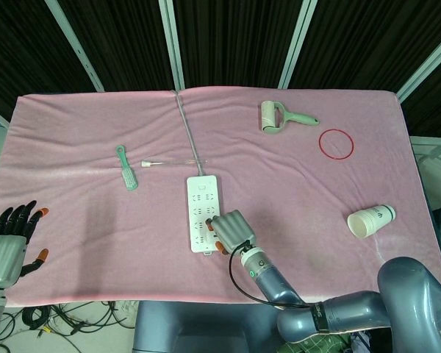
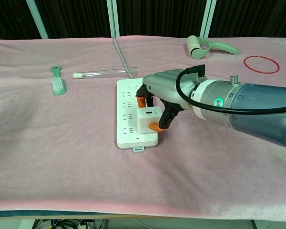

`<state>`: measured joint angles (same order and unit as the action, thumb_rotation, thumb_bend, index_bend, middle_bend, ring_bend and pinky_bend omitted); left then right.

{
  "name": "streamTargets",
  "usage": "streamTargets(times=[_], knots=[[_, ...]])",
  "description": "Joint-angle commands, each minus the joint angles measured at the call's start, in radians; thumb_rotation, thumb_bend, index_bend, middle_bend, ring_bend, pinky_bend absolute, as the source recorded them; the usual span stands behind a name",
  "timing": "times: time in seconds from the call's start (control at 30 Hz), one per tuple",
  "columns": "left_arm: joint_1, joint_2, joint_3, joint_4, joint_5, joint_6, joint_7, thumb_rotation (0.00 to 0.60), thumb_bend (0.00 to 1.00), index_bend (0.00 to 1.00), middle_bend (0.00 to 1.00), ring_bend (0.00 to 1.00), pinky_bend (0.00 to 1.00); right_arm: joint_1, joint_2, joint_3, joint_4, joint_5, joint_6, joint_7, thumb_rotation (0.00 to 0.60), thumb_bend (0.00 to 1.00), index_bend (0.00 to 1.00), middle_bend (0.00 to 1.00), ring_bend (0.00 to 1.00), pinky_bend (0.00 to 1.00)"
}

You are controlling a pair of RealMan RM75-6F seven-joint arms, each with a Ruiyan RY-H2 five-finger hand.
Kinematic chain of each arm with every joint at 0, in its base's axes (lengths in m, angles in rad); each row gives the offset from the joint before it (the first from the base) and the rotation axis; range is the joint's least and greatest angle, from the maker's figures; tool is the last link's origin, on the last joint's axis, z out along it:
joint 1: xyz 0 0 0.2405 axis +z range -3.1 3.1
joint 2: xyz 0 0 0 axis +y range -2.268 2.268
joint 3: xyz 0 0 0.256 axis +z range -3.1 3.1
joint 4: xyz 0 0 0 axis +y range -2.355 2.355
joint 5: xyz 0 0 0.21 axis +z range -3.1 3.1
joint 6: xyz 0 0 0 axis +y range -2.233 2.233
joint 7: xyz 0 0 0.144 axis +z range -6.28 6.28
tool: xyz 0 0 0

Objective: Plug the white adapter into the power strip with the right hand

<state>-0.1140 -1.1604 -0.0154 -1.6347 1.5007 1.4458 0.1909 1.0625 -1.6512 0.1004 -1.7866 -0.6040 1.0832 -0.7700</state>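
- Left hand: mine, at the near left corner of the desk, over the cloth; fingers spread apart, holding nothing.
- Right hand: mine, reaching in from the near right over the lower part of the strip; fingertips pinch the white adapter from both sides.
- White adapter: a small cube, held in my right hand, sitting on the near right part of the power strip; whether its pins are fully seated I cannot tell.
- Power strip: white, long, lying lengthwise toward me at mid-desk; its grey cable runs from its far end to the far edge.
- Pink cloth: covers the whole desk, lightly creased.
- Paper cup: white, tipped on its side, near the right edge, well apart from the strip.
- Green brush: small, left of the strip, lying flat.
- Glass tube: clear, lying between the brush and the cable, just beyond the strip's far end.
- Red ring: thin loop, flat on the cloth, far right.
- Lint roller: pale green handle, white roll, lying at the far side, just left of the ring.
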Motion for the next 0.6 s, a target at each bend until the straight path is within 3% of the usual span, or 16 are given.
streamTargets(times=[0.03,0.6], knots=[[0.0,0.0,0.0,0.0,-0.001,0.0,0.0,0.6,0.3,0.12,0.0,0.0,0.0,0.002,-0.004,0.0,0.004,0.007,-0.005,-0.005,0.6,0.48,1.0,0.87,0.85,0.64],[0.0,0.001,0.0,-0.003,-0.003,-0.003,0.003,0.6,0.3,0.12,0.0,0.0,0.0,0.01,-0.029,-0.002,0.031,0.026,-0.026,-0.028,0.6,0.49,1.0,0.93,0.91,0.67]])
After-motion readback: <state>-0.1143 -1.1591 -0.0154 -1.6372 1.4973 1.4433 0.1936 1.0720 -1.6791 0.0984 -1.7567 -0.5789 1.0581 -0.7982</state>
